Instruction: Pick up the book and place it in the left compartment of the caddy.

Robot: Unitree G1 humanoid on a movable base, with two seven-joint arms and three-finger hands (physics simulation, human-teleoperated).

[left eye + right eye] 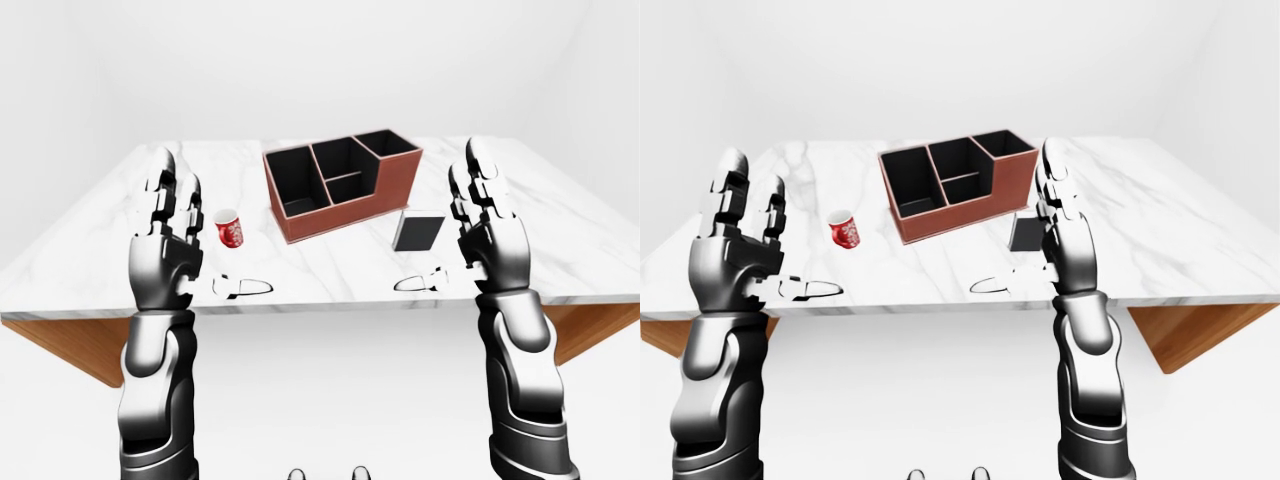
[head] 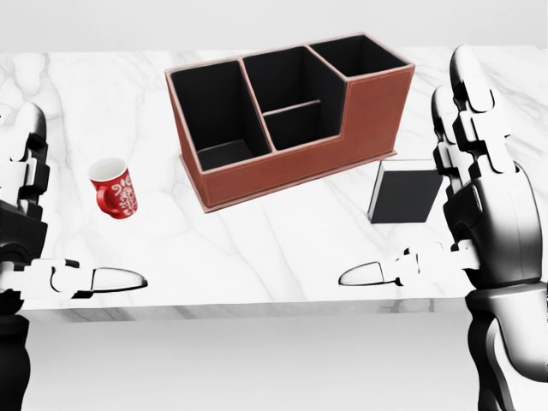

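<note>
The right hand (image 2: 484, 205) is raised with its fingers close together and upright and its thumb pointing toward the view's left; it holds nothing. Just left of its fingers in the head view stands the book (image 2: 404, 192), upright on the table (image 2: 257, 240), part of its right edge hidden behind the hand. The book has a plain dark cover with a pale page edge along its top; no title or writing can be read on it. Up and left of the book stands the caddy (image 2: 291, 154), reddish-brown outside and black inside, set at a slant, with a large left compartment, a split middle one and a taller right one; all look bare. The book's corner sits near the caddy's lower right end but apart from it. Farther left is a red mug (image 2: 114, 188) with a white pattern, no legible lettering. The left hand (image 2: 26, 231) is also raised, empty, beyond the mug. The table is white marble with grey veins and a wooden underside (image 1: 70, 345); the room is plain white.
</note>
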